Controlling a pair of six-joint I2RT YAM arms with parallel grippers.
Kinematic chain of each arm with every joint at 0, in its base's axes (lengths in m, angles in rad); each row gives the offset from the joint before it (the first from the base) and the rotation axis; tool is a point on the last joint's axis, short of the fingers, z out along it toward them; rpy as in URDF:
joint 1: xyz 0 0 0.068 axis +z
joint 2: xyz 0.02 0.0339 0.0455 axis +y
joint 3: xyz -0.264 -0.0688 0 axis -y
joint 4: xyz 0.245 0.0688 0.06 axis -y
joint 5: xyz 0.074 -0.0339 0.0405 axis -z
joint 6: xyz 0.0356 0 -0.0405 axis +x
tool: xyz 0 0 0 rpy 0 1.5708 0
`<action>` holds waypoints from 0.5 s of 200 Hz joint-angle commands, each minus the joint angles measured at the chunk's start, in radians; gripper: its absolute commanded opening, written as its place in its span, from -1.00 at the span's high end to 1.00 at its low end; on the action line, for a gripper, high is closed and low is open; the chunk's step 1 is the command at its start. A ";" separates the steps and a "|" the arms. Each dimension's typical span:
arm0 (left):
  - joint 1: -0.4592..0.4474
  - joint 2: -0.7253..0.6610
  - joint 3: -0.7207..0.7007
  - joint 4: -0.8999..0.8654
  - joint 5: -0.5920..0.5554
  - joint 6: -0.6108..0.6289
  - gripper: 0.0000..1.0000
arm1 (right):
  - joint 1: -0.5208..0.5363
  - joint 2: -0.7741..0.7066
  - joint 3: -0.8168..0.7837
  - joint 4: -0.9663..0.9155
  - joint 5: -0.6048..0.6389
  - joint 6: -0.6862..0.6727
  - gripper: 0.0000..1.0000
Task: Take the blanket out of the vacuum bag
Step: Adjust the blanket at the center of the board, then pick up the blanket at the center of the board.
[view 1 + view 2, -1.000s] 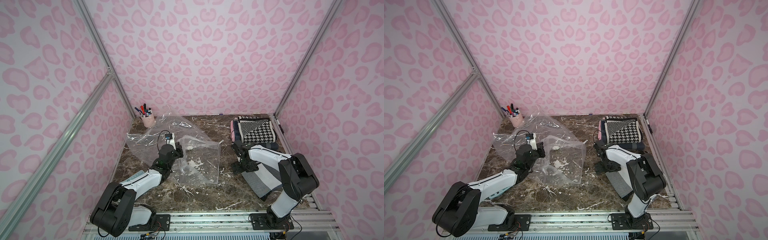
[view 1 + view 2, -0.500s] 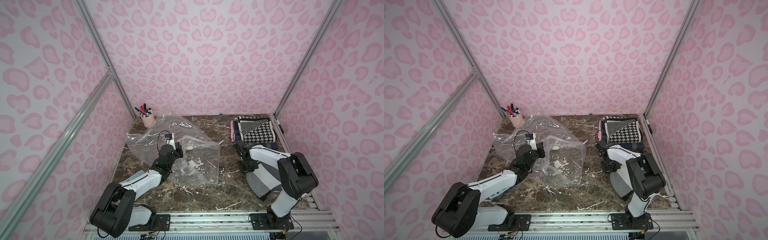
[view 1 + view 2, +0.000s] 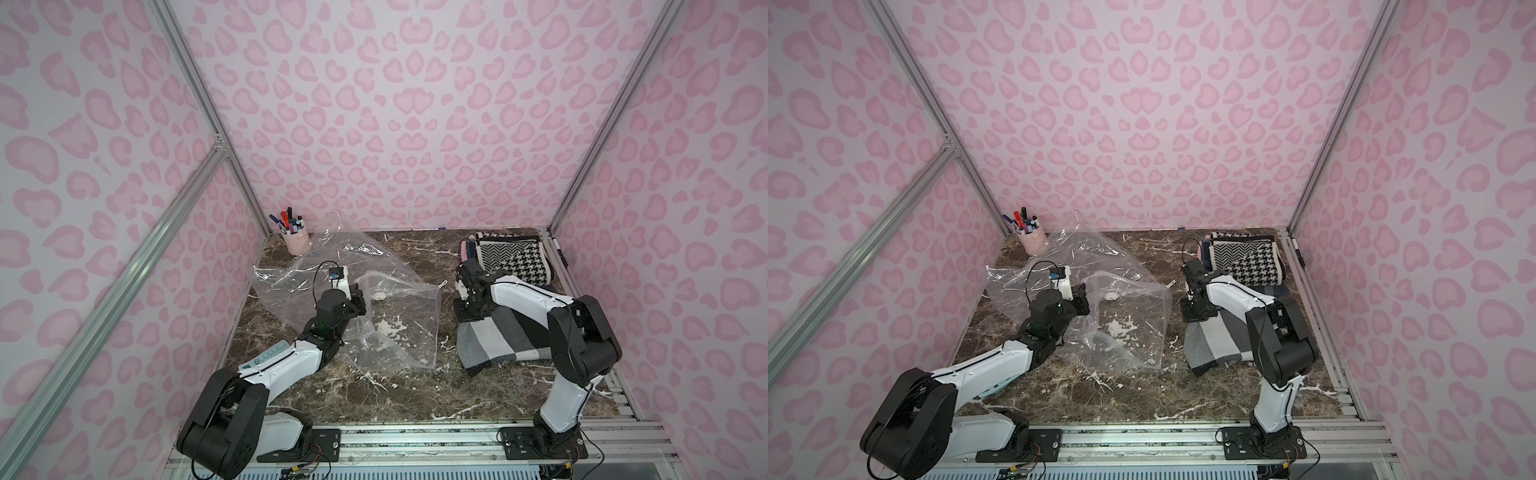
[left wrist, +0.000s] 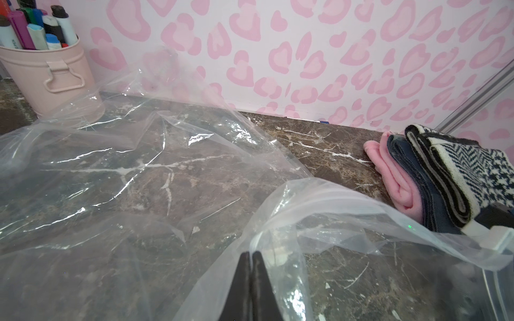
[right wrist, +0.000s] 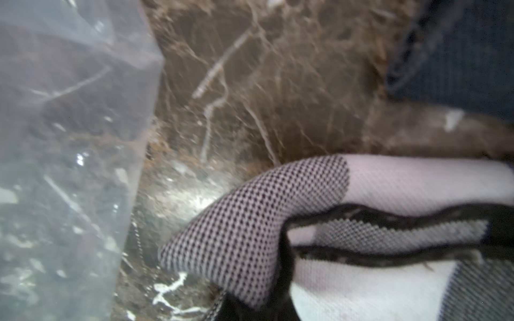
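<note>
Blanket (image 3: 498, 343), grey and white checked, lay wholly outside the vacuum bag (image 3: 399, 324) in both top views, spread on the bench (image 3: 395, 399) just beside the bag's right edge. The main job therefore looked unfinished, and what seemed left was getting the blanket into the bag. The bag, empty and crumpled, sat left of the bench's middle with its white valve (image 3: 378, 296) facing up. The left fingers (image 4: 243, 280) were pressed together on a fold of the bag's plastic. The right fingers (image 3: 466, 311) stood closed at the blanket's far corner, apparently nipping its edge, but the right wrist view was blurred and barely showed them, so the pinch itself was hard to confirm. The right arm (image 3: 523, 299) covered part of the blanket. Whether the bag's zip edge was fully open could not be made out through the glare.
</note>
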 commanded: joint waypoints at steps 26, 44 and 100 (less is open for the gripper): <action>0.001 -0.007 0.016 -0.026 -0.005 0.018 0.92 | 0.003 0.042 0.010 0.081 -0.049 -0.005 0.41; 0.002 -0.009 0.013 -0.020 -0.006 0.016 0.93 | 0.004 -0.025 -0.022 0.127 -0.050 -0.010 -0.11; 0.003 -0.022 0.003 -0.006 -0.014 0.014 0.93 | 0.018 -0.208 -0.089 0.047 -0.024 0.007 -0.42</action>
